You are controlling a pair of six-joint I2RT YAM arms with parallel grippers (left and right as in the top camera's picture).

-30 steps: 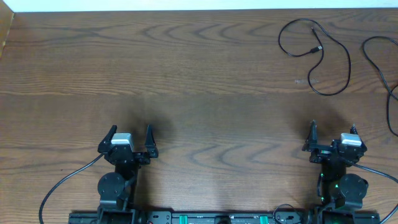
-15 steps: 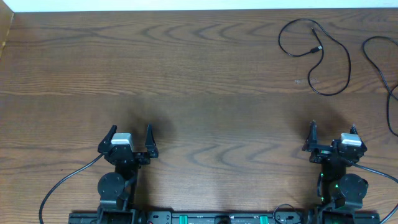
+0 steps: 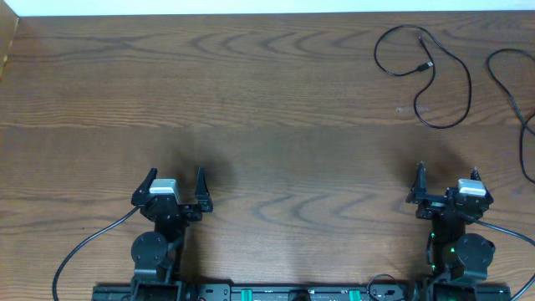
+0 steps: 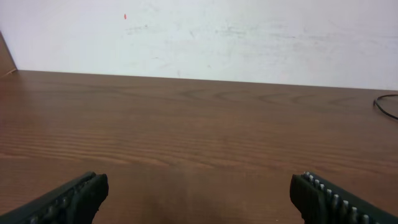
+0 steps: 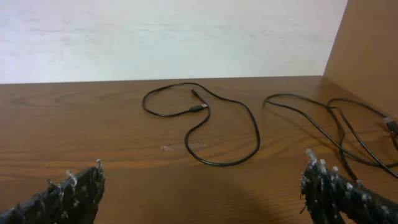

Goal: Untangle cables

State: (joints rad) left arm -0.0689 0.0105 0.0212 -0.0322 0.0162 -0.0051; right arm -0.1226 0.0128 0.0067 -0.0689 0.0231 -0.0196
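Observation:
A thin black cable (image 3: 451,63) lies in a loose loop at the table's far right, its small plug end (image 3: 425,65) inside the loop; it also shows in the right wrist view (image 5: 252,121). A second black cable (image 3: 510,82) runs along the right edge and shows in the right wrist view (image 5: 333,127) too. No white cable is in view. My left gripper (image 3: 175,179) is open and empty near the front left. My right gripper (image 3: 447,176) is open and empty near the front right, well short of the cables.
The wooden table (image 3: 251,109) ends at a white wall at the back. A wooden side panel (image 5: 367,50) stands at the right. The arms' thicker black cords (image 3: 92,242) trail by the bases at the front edge.

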